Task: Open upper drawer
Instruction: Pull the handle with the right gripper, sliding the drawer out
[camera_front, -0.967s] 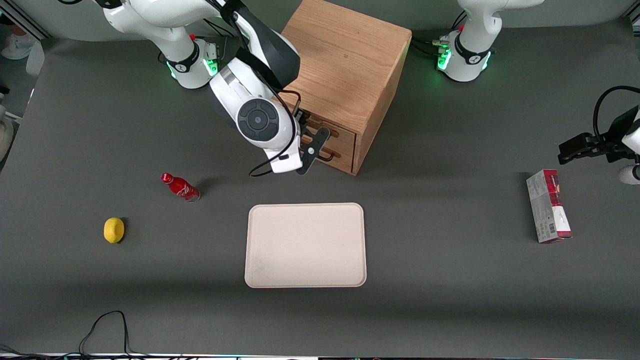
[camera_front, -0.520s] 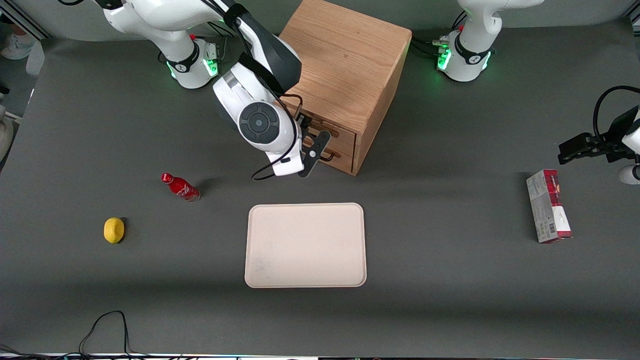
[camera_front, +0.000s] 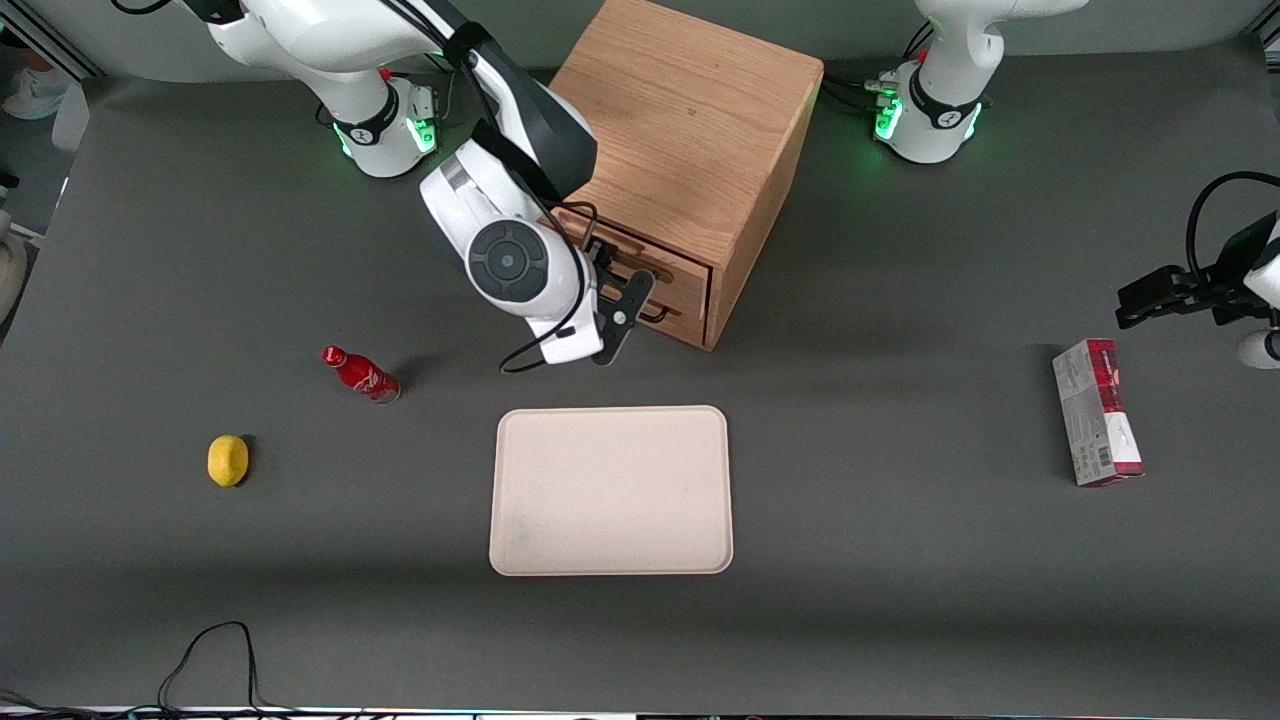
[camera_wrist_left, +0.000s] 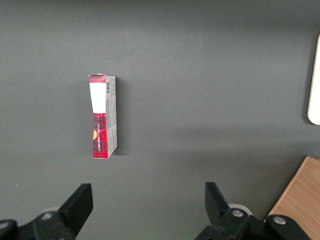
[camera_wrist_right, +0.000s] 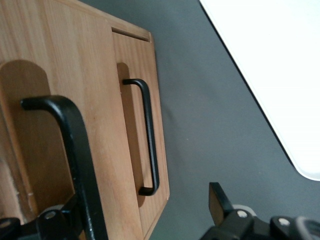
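The oak cabinet (camera_front: 690, 120) stands at the back of the table. Its upper drawer (camera_front: 668, 270) sticks out a little from the cabinet front, ahead of the lower drawer (camera_front: 690, 318). In the right wrist view the upper drawer front (camera_wrist_right: 45, 125) sits proud of the lower drawer (camera_wrist_right: 137, 65). The upper drawer's black wire handle (camera_wrist_right: 75, 150) runs just inside one finger (camera_wrist_right: 62, 217) of my gripper (camera_wrist_right: 145, 220). The fingers stand wide apart, with the other finger (camera_wrist_right: 218, 200) over the table. The lower handle (camera_wrist_right: 148, 135) is untouched. My gripper (camera_front: 615, 312) is in front of the drawers.
A cream tray (camera_front: 610, 490) lies nearer the front camera than the cabinet and shows in the right wrist view (camera_wrist_right: 280, 75). A red bottle (camera_front: 362, 375) and a lemon (camera_front: 228, 460) lie toward the working arm's end. A red box (camera_front: 1095, 410) lies toward the parked arm's end.
My gripper has moved away from the cabinet toward the front camera, and the upper drawer has slid out a little with it.
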